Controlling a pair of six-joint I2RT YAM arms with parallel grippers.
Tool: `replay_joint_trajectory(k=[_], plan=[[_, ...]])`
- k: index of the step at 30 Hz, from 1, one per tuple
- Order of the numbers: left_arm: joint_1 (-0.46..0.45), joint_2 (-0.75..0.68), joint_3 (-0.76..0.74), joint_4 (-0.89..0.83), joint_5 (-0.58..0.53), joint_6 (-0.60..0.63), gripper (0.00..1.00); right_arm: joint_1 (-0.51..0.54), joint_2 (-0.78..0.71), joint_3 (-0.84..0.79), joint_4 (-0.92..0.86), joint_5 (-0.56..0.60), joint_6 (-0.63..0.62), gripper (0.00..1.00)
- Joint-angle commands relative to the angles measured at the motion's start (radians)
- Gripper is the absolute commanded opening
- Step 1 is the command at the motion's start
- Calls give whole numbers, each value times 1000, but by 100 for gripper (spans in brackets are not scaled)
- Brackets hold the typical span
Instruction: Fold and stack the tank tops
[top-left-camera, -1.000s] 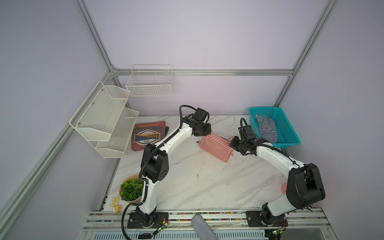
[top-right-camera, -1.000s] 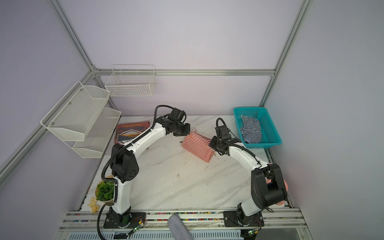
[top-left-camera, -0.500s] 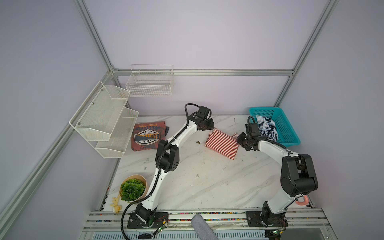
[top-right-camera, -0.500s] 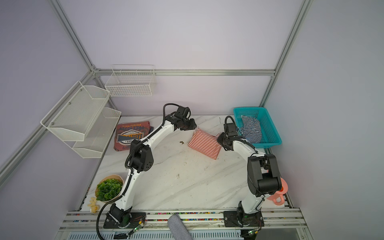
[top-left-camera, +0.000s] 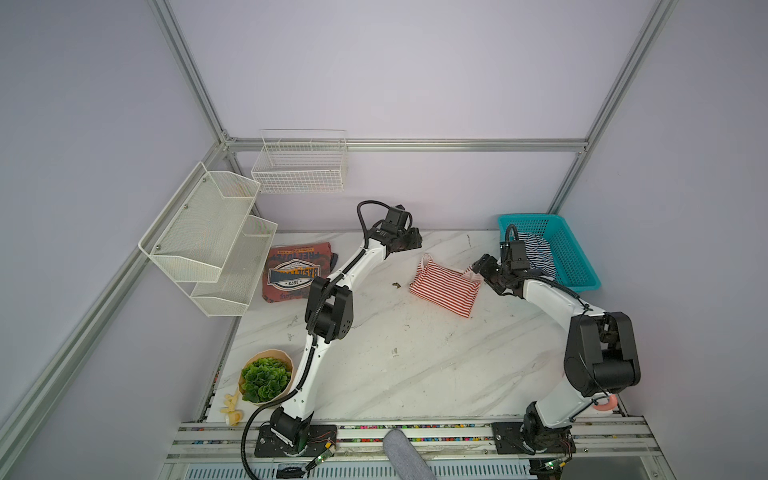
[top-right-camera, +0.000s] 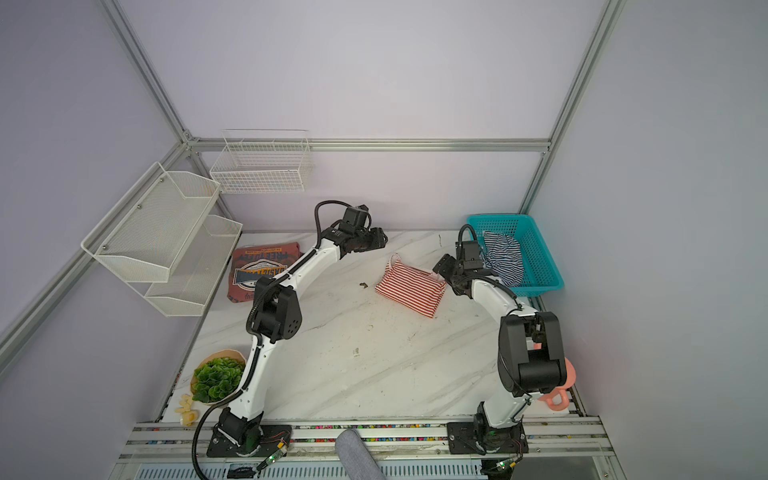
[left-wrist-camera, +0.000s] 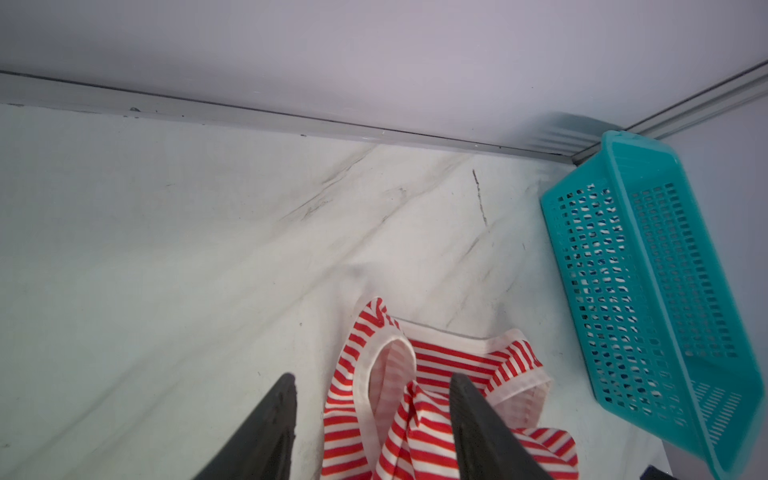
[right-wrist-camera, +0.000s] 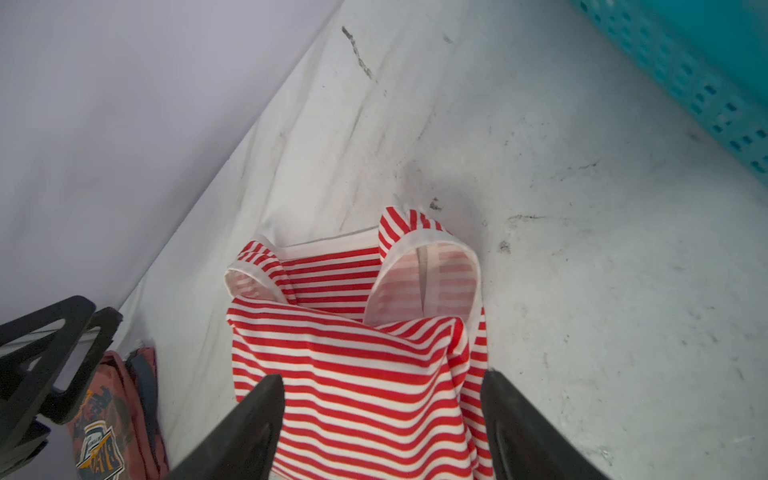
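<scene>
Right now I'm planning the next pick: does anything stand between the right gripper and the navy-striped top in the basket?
Only the near wall of the teal basket: the navy-striped top lies inside, the open right gripper outside by the red-striped top. Nothing visible covers the top from above.

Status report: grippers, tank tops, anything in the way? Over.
Left gripper, right gripper open, empty. Red-striped tank top folded on table; navy-striped tank top in teal basket. Nothing blocking.

Marble table (top-left-camera: 415, 365), red-striped top (top-left-camera: 446, 289), basket (top-left-camera: 571, 255), rust garment (top-left-camera: 291, 272)
</scene>
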Motion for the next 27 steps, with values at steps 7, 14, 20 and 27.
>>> replay_joint_trajectory(k=[7,14,20,27], plan=[[-4,-96,-232,71,294,165,72,2,-90,-158,1,-133,-111,91],[-2,-47,-271,131,384,226,75,2,-27,-165,0,-222,-185,97],[0,-9,-265,131,417,242,76,0,78,-131,11,-269,-220,97],[7,5,-288,99,390,271,77,0,160,-123,57,-304,-224,97]])
